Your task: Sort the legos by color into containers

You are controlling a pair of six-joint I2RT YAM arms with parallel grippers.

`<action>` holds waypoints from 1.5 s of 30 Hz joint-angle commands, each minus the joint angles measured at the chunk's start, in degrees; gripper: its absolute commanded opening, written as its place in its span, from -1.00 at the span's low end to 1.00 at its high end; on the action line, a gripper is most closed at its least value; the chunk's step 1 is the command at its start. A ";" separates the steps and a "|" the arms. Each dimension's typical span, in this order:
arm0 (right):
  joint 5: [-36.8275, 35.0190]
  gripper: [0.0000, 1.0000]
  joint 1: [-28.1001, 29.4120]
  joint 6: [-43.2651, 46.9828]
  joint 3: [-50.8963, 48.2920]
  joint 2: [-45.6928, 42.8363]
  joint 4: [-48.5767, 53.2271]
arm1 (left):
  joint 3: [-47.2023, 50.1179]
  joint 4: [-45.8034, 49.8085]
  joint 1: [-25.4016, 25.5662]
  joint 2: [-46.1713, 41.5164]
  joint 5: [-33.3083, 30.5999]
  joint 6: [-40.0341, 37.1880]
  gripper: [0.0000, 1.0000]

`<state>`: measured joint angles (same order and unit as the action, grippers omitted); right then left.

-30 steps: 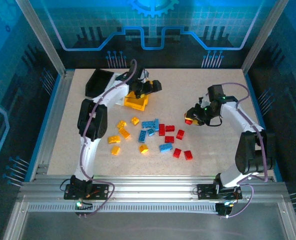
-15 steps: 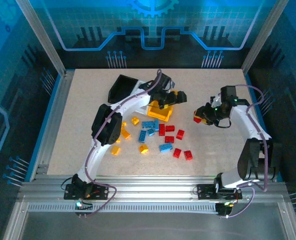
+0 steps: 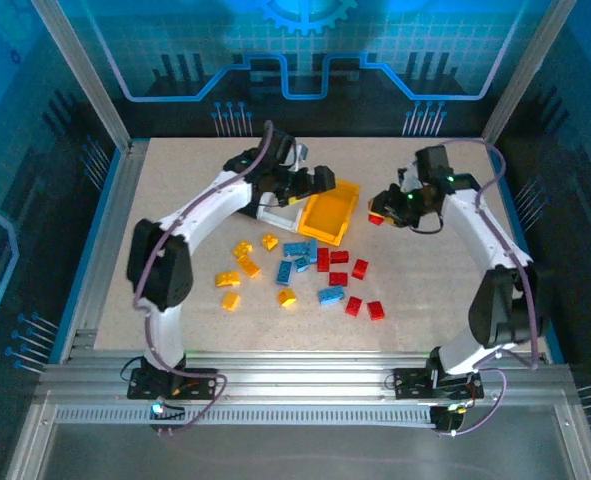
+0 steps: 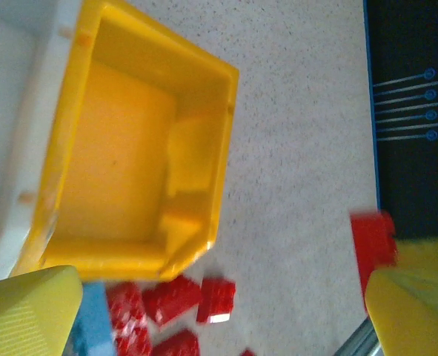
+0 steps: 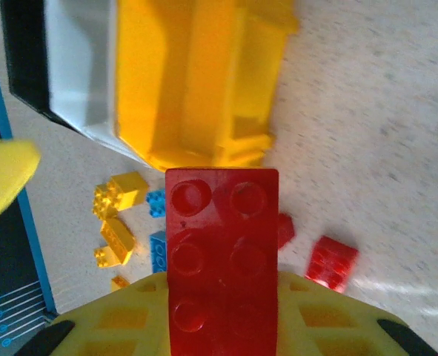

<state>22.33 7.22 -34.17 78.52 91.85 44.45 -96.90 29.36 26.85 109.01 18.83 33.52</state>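
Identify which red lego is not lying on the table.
The red lego clamped in the right gripper, held above the table beside the yellow bin; the other red legos lie loose on it.

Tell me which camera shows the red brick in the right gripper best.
Right wrist: the red brick sits centred and large, studs clear. Top external shows it as a small red speck. Left wrist has a blurred red shape at right, possibly it.
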 commanded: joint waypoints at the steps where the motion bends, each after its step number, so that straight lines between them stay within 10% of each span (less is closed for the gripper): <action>1: -3.36 -0.38 3.67 -0.97 6.92 6.78 2.73 | 8.33 1.62 -1.31 -9.49 -2.76 -4.35 0.98; 21: -8.87 -0.03 11.32 -1.16 31.86 31.82 8.10 | 38.21 9.29 -15.80 -40.80 -4.33 -8.64 0.98; 45: -19.23 0.59 11.87 4.79 6.63 0.54 18.60 | 43.66 -0.99 -17.14 -38.67 2.20 -1.41 0.98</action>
<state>5.50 18.41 -31.05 88.09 95.44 58.33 -54.96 30.76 10.26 70.41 18.28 29.39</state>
